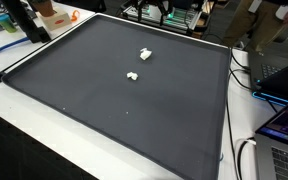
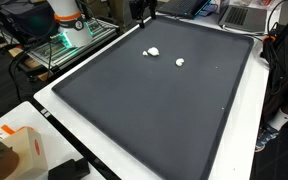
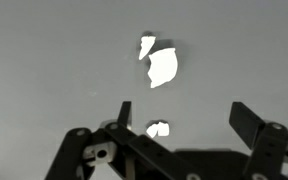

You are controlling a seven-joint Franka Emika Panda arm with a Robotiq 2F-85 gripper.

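A smaller white piece (image 3: pixel 158 129) lies on the dark mat (image 3: pixel 44 60), low in the wrist view, between the two fingers (image 3: pixel 124 108) of the gripper (image 3: pixel 181 112). The fingers are spread as wide as they go and have hold of nothing — neither one touches the piece. Farther out on the mat sits a bigger white piece (image 3: pixel 162 66), with a small chip at its upper edge. In both exterior views the two pieces lie near each other, not touching, toward the far part of the mat (image 1: pixel 104 110). The mat covers most of a white table (image 2: pixel 54 108) — a laptop (image 1: pixel 284 140) sits beside it
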